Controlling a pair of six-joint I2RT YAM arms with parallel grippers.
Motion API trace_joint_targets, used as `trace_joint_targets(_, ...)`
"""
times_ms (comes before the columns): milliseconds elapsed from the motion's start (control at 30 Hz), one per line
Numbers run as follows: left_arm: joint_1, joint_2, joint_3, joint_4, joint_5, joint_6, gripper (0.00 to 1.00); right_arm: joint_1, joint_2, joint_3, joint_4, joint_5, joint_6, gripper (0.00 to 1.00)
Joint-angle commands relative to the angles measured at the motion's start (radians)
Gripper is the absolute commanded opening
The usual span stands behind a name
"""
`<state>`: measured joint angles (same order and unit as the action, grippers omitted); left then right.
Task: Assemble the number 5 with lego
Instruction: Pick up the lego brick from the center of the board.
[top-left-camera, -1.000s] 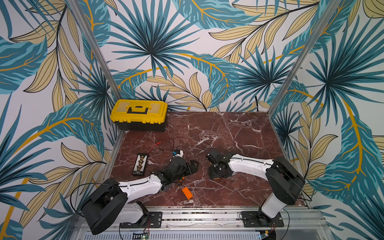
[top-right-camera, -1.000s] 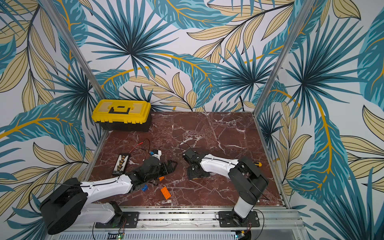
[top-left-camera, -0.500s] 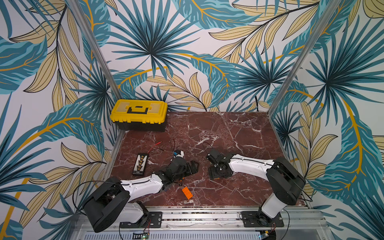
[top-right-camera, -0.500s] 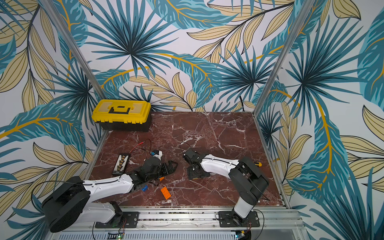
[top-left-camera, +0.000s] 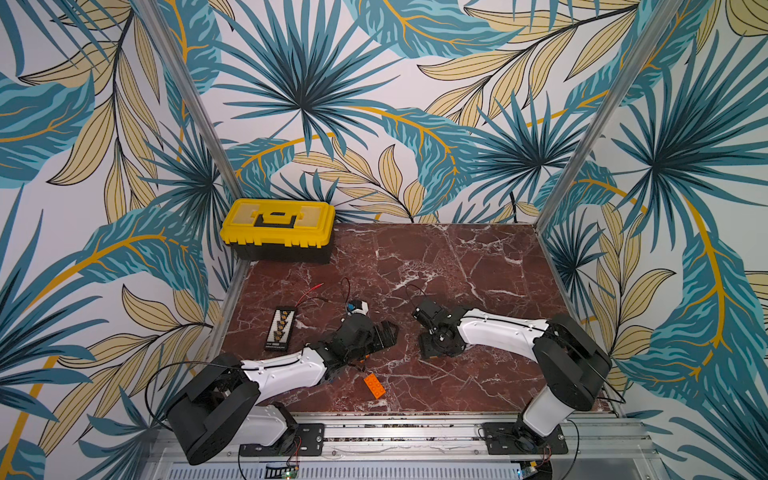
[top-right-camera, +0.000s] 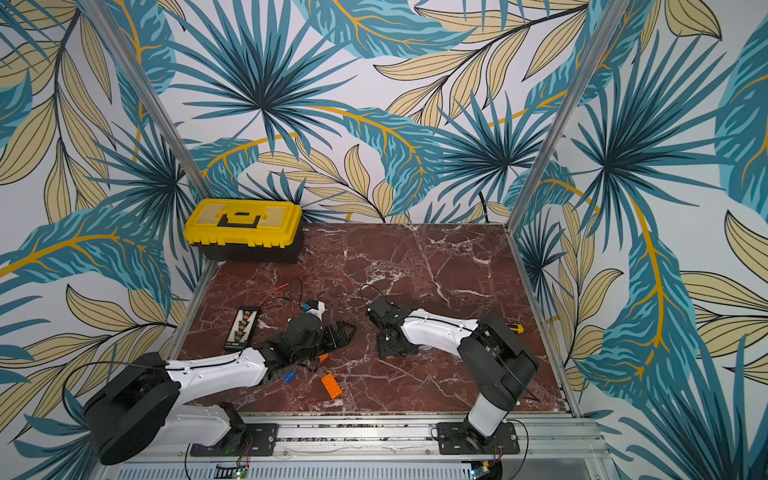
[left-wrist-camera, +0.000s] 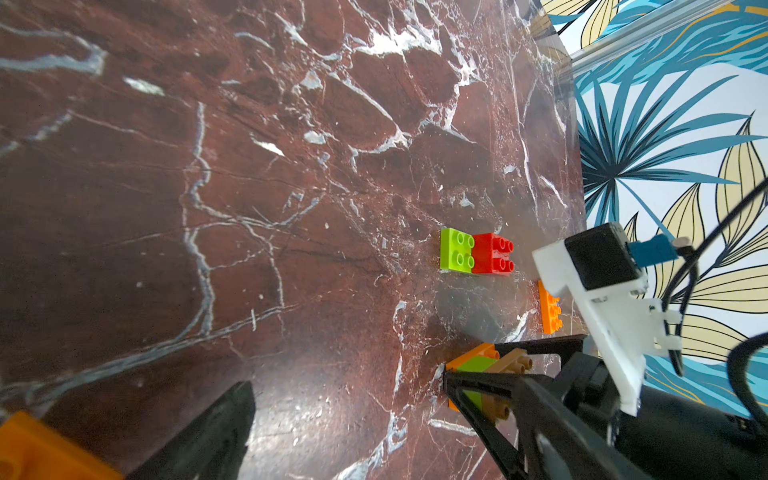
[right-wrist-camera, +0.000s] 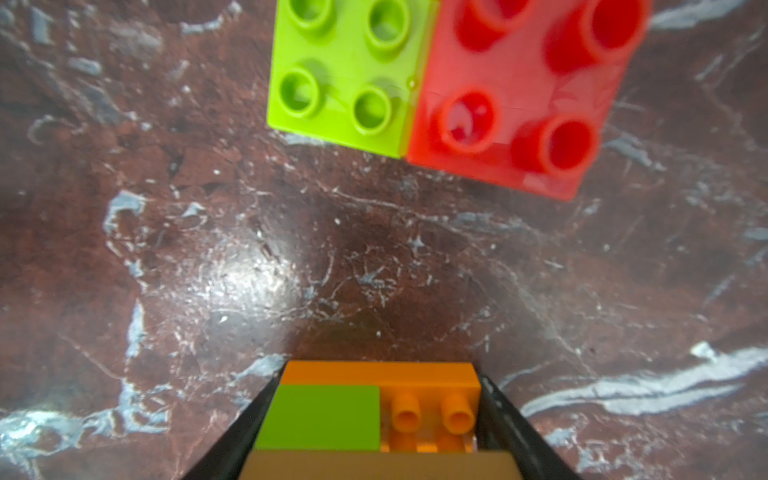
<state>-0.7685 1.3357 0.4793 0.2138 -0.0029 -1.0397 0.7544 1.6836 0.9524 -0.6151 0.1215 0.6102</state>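
Half lego cluster (right-wrist-camera: 374, 411) offscreen (R gripper (right-wrist-camera: 380, 376), blurry)

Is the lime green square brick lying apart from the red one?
No, in the right wrist view the lime green brick sits flush against the red brick, with no gap between them.

brick cluster (right-wrist-camera: 320, 415): cut off by frame edge | orange brick (left-wrist-camera: 37, 449): blurred, cropped

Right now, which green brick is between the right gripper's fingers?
The stacked green brick, in the orange-tan cluster; the loose green brick touches the red brick.
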Motion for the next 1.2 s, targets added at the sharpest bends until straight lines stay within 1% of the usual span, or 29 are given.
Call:
trace_joint_targets(0,0.005,0.005,0.044,0.011,0.004,0.001,1.0,0.005,0.023,-0.035,-0.089,-0.014,0.022,0.69)
trace_joint_targets(467,0.005,-0.001,0.059,-0.007,0.007,0.017,1.0,0.005,-0.065,-0.008,-0.109,-0.013,0.033,0.68)
trace_joint_targets(833,0.005,-0.012,0.101,-0.054,-0.002,0.071,1.0,-0.006,-0.18,0.062,-0.19,0.051,0.014,0.68)
trace_joint_targets(1167,0.011,0.038,0.159,-0.042,0.018,0.12,1.0,-0.047,-0.174,0.178,-0.245,0.052,-0.029,0.68)
